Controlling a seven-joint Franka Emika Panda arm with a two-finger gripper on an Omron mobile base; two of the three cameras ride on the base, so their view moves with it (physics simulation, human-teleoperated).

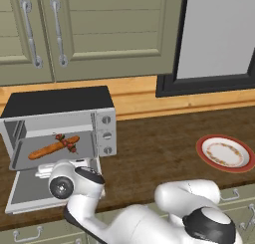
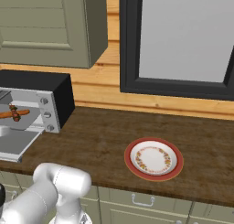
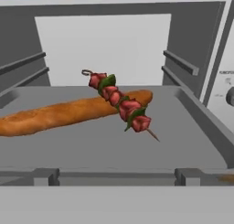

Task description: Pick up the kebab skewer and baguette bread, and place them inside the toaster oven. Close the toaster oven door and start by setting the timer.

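Baguette (image 3: 68,113) flat on the grey tray (image 3: 96,152) inside the oven (image 1: 60,101), running lengthwise from left to right in the hand view, left end out past the frame edge. Skewer (image 3: 119,102) laid crosswise over the baguette's right part, touching it, ringed end toward the back wall, pointed tip toward the front and slightly raised off the tray. Red meat chunks with green bits between them along the stick. Rack rails on both side walls of the cavity.

Door (image 1: 25,190) dropped fully down, flat out in front of the oven over the counter (image 1: 149,153). Seen from the left base camera, baguette (image 1: 52,148) and skewer (image 1: 66,143) both inside the lit cavity, crossed in the same way. Three round knobs (image 1: 106,136) in a column down the right panel, untouched.

Gripper (image 1: 46,171) low over the open door, just before the oven mouth, aimed into the cavity. Fingers spread wide, nothing between them, no contact with bread or skewer. Arm bent in from the lower right of the left base view, wrist level with the door.

Plate (image 1: 200,149), red-rimmed with a patterned ring, bare, well to the right of the oven on the same counter. Pale green cabinets (image 1: 99,29) above the oven, dark-framed window (image 1: 214,34) to their right.
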